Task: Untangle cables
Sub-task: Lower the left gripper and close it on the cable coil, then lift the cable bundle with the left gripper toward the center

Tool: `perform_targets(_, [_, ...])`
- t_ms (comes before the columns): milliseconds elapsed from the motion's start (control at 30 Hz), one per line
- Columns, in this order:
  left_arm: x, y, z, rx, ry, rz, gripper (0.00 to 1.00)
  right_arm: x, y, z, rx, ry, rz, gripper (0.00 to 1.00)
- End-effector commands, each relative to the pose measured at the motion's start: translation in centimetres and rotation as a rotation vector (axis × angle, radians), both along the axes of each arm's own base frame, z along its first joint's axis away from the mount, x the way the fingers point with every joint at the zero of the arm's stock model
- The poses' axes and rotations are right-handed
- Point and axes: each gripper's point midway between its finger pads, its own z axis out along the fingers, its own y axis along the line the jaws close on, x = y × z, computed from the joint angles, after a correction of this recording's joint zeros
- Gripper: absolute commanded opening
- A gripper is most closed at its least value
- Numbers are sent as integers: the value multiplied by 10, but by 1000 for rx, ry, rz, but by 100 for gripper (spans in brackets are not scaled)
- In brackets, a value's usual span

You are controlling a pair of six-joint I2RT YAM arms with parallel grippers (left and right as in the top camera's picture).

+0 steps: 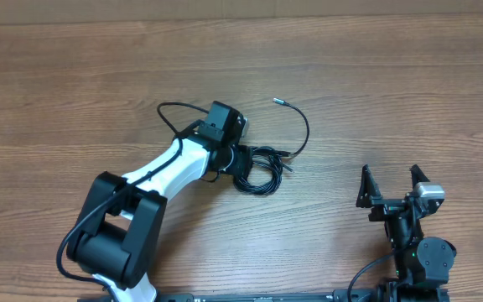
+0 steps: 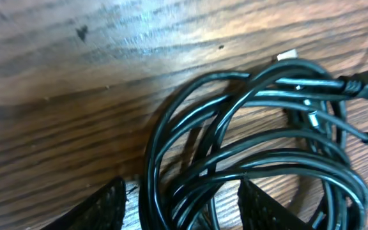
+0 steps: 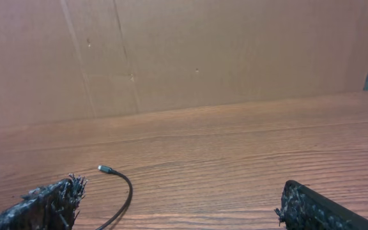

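No legible txt, labels, nos. anywhere.

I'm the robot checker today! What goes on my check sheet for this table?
Surface: brown wooden table, grain showing.
Job's things: thin black cables in a tangled coil; one silver-tipped plug end lies stretched away.
Clutter: nothing seen.
Grippers: left gripper open, fingers astride the coil; right gripper open, holding nothing, apart from the coil.
Cables: thicker black wire runs along the white left arm.
Surroundings: brown cardboard wall behind the table.
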Motion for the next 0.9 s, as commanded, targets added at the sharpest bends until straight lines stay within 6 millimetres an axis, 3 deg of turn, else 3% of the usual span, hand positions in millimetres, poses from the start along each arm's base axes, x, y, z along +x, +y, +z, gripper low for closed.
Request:
perform_targets(0, [-2, -6, -7, -13, 24, -11, 52, 0, -3, -2, -2, -3, -14, 100])
perform_targets(167, [-1, -7, -7, -23, 38, 30, 36, 0, -3, -2, -2, -3, -14, 100])
perform_targets(267, [-1, -7, -7, -23, 38, 31, 13, 0, -3, -2, -2, -3, -14, 100])
perform_targets(333, [-1, -7, -7, -23, 38, 30, 5, 0, -3, -2, -2, -3, -14, 100])
perform_targets(600, [-2, -20, 4, -92, 47, -21, 4, 0, -3, -2, -2, -3, -13, 100])
perform_targets(867, [9, -30, 67, -100, -61, -195, 4, 0, -3, -2, -2, -3, -14, 100])
